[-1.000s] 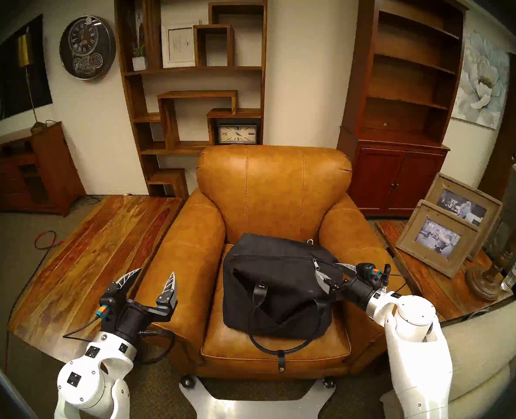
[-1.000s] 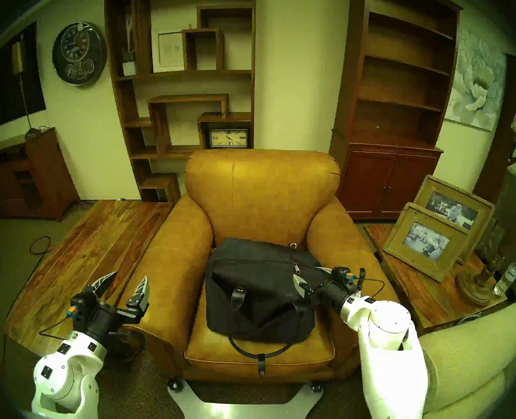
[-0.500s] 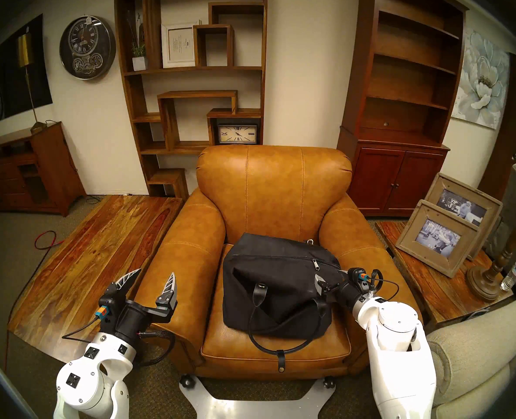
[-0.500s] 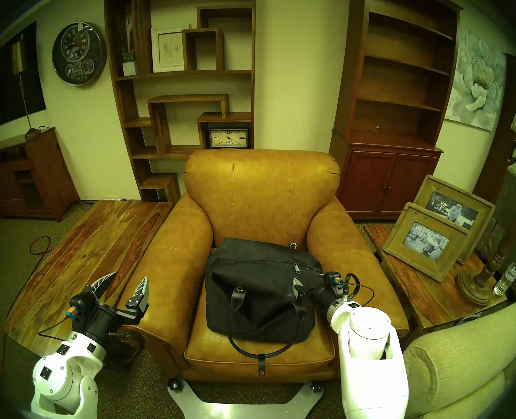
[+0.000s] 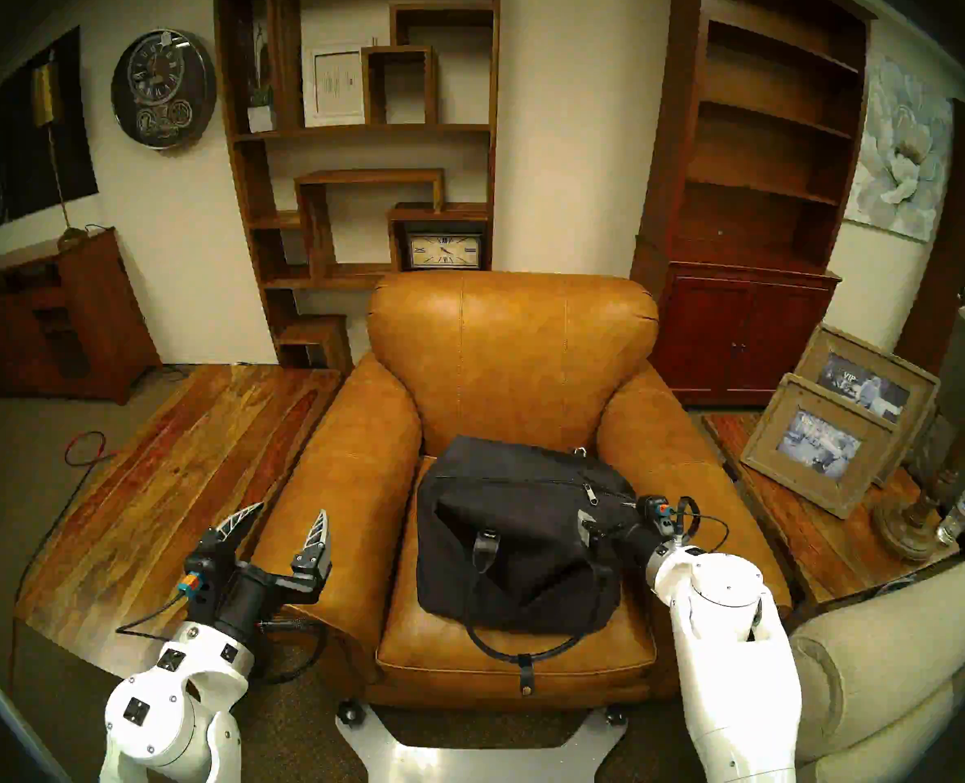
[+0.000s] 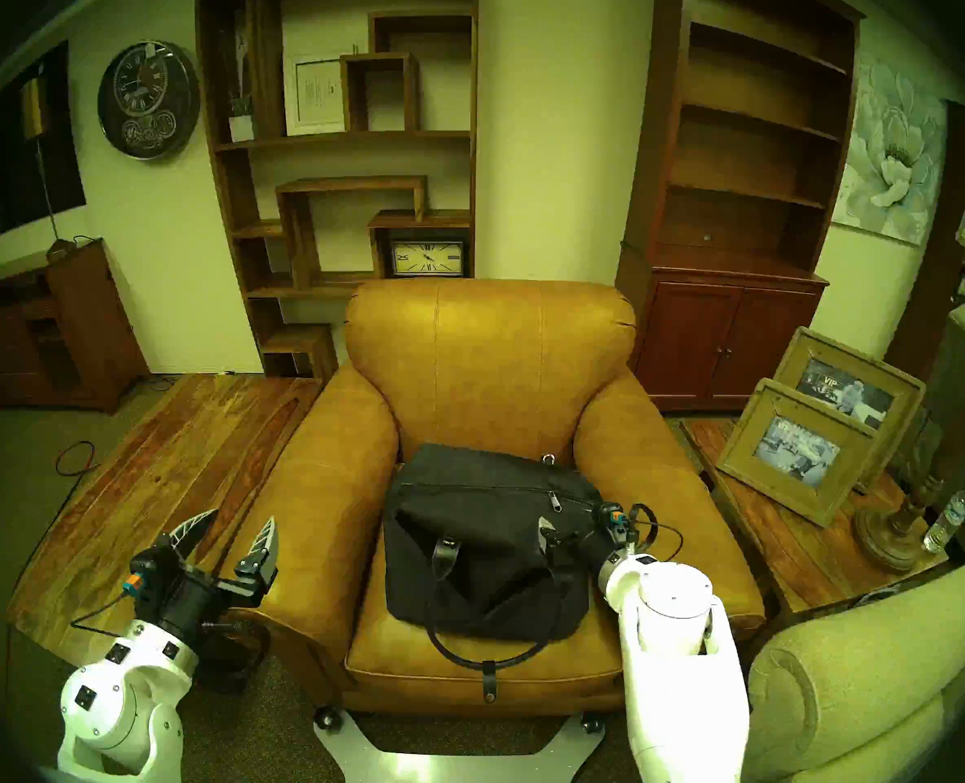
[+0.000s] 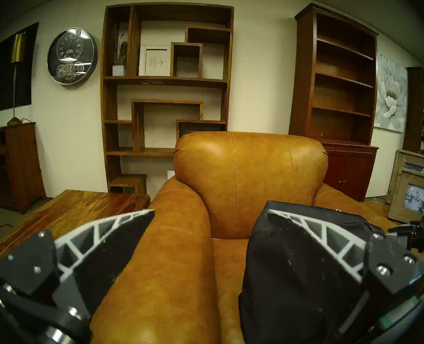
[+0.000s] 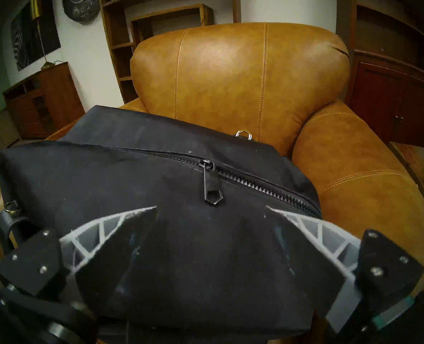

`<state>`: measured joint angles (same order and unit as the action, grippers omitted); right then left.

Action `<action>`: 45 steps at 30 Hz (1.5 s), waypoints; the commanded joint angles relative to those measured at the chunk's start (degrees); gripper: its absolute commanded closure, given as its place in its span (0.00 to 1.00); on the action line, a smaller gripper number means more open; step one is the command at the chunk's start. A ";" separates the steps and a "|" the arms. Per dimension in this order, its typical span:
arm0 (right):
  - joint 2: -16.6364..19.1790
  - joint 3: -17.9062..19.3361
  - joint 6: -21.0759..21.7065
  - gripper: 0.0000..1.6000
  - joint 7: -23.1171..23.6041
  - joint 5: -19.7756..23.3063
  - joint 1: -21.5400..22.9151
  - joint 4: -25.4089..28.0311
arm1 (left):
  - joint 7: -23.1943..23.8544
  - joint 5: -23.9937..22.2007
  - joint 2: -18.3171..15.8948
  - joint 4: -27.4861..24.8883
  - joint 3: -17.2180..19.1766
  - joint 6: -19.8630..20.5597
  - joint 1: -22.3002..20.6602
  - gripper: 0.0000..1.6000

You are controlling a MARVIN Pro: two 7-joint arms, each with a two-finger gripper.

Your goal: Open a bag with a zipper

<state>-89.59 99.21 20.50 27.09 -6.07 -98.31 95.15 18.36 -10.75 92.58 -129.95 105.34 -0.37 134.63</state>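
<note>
A soft black bag (image 5: 514,544) (image 6: 486,550) (image 7: 330,213) lies on the armchair seat. Its zipper (image 5: 525,481) (image 8: 255,184) crosses the top, with one pull tab (image 5: 590,493) (image 8: 213,184) hanging towards me. My right gripper (image 5: 604,516) (image 6: 573,519) (image 8: 211,208) is open at the bag's right end. Its fingertips rest against the fabric just short of the pull tab, with nothing held. My left gripper (image 5: 291,510) (image 6: 243,516) (image 7: 211,210) hovers open and empty over the chair's left armrest. Loop handles (image 5: 486,623) drape over the seat front.
The tan leather armchair (image 5: 511,347) walls the bag in with its arms and back. A wooden table (image 5: 175,471) stands to the left. On the right are a side table with picture frames (image 5: 819,443), a lamp base (image 5: 909,527) and a water bottle (image 5: 960,510). A beige sofa arm (image 5: 887,669) is at lower right.
My right arm has moved down, lowering its open gripper at the bag's right end. The left arm and the bag have not moved.
</note>
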 commanded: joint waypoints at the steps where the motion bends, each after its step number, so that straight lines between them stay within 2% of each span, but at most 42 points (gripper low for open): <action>1: 0.28 -0.28 -0.06 0.15 0.28 0.24 3.28 -0.16 | -0.07 0.10 -0.03 -1.40 0.01 -0.08 -0.20 0.00; 2: 0.42 -0.36 -0.15 0.20 0.43 0.21 3.97 -1.20 | -0.07 0.10 -0.03 -1.40 0.01 -0.08 -0.20 0.00; 5: 0.57 -0.43 -0.42 0.22 0.44 0.09 4.73 -2.43 | -0.07 0.11 -0.03 -1.40 0.01 -0.08 -0.20 0.00; 8: 0.61 -0.40 -0.56 0.30 0.42 0.13 5.24 -3.16 | -0.06 0.11 -0.02 -1.41 0.01 -0.07 -0.20 0.00; 15: 0.68 -0.42 -0.97 0.40 0.46 0.20 6.15 -4.62 | -0.06 0.12 -0.01 -1.41 0.01 -0.06 -0.20 0.00; 16: 0.68 -0.42 -1.09 0.51 0.49 0.25 6.33 -4.92 | -0.06 0.12 -0.01 -1.42 0.01 -0.06 -0.20 0.00; 17: 0.65 -0.40 -1.15 0.54 0.49 0.30 6.41 -5.04 | -0.06 0.13 -0.01 -1.42 0.01 -0.06 -0.20 0.00; 25: 0.05 -0.76 -1.27 0.59 0.43 0.59 7.22 -6.20 | -0.06 0.14 0.01 -1.43 0.01 -0.05 -0.20 0.00; 30: -0.19 -1.22 -1.31 0.67 0.55 0.47 7.16 -6.15 | -0.05 0.14 0.01 -1.43 0.02 -0.05 -0.20 0.00; 32: -0.22 -1.28 -1.38 0.94 0.53 0.41 6.99 -6.06 | -0.05 0.15 0.02 -1.43 0.02 -0.04 -0.20 0.00; 33: -0.22 -1.32 -1.44 0.97 0.53 0.36 6.83 -5.97 | -0.05 0.15 0.02 -1.43 0.02 -0.04 -0.20 0.00; 35: -0.09 -1.55 -1.67 1.00 0.71 0.18 6.19 -5.42 | -0.05 0.15 0.02 -1.44 0.02 -0.04 -0.20 0.00; 45: 0.02 -1.37 -1.54 1.00 0.85 0.08 3.30 -1.67 | -0.04 0.16 0.04 -1.44 0.02 -0.03 -0.20 0.00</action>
<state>-89.62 98.06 19.21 27.69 -5.89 -93.90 90.20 18.38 -10.71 92.66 -129.99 105.37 -0.36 134.55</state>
